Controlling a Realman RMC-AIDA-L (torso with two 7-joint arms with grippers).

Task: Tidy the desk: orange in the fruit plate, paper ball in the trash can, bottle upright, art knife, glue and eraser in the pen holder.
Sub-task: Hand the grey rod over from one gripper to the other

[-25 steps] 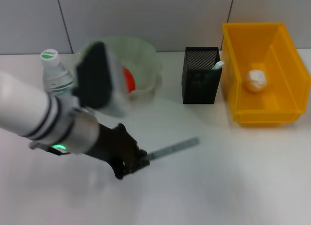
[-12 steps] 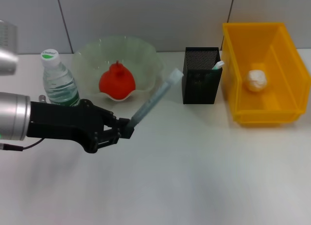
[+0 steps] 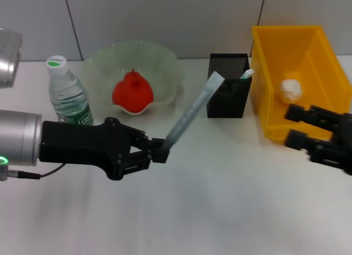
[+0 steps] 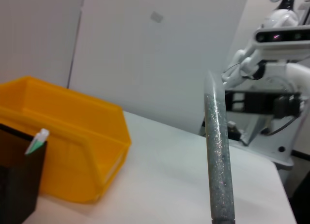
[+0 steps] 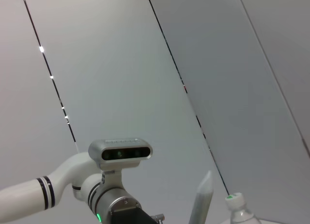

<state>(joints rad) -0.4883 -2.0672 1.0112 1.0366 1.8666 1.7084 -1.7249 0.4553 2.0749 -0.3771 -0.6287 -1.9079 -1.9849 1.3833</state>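
Art knife (image 3: 193,112) clamped in left tool (image 3: 157,151)

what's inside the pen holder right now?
In the pen holder, one white, green-tipped item pokes above the rim. The black mesh walls hide anything lower. The art knife is outside, in the left gripper.

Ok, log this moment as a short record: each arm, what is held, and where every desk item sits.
left gripper: over the desk's middle, shut on the art knife, whose far end tilts up toward the pen holder
right gripper: at the right edge, in front of the trash can, fingers open, holding nothing
orange: in the fruit plate
paper ball: inside the trash can
bottle: upright, left of the plate
pen holder: one green-and-white item sticking out
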